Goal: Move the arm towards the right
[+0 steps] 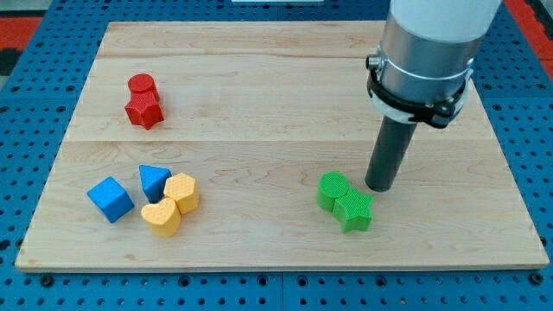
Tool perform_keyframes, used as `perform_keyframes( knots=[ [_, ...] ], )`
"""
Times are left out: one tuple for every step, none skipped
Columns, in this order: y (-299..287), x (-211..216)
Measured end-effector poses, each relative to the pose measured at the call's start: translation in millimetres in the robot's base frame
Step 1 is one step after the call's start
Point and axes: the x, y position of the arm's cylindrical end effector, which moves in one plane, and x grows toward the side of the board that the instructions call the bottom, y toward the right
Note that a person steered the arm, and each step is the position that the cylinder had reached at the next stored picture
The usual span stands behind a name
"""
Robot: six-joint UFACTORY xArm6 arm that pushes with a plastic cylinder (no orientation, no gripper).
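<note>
My tip (378, 187) rests on the wooden board (276, 78) at the view's right of centre. It stands just to the upper right of a green cylinder (332, 190) and a green star block (354, 210), which touch each other. The tip is very close to the green star, with a thin gap. A red cylinder (141, 85) and a red star block (144, 110) sit together at the view's upper left. A blue cube (110, 199), a blue triangle block (154, 181), a yellow hexagon block (182, 192) and a yellow heart block (161, 217) cluster at the lower left.
The board lies on a blue pegboard table (34, 130). The arm's grey cylindrical body (428, 52) hangs above the board's upper right part. The board's right edge (510, 164) is to the right of the tip.
</note>
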Motion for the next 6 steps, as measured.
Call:
perform_keyframes(
  knots=[
    [-66, 13],
    [-142, 18],
    [-182, 18],
    [-140, 18],
    [-45, 1],
    [33, -18]
  ],
)
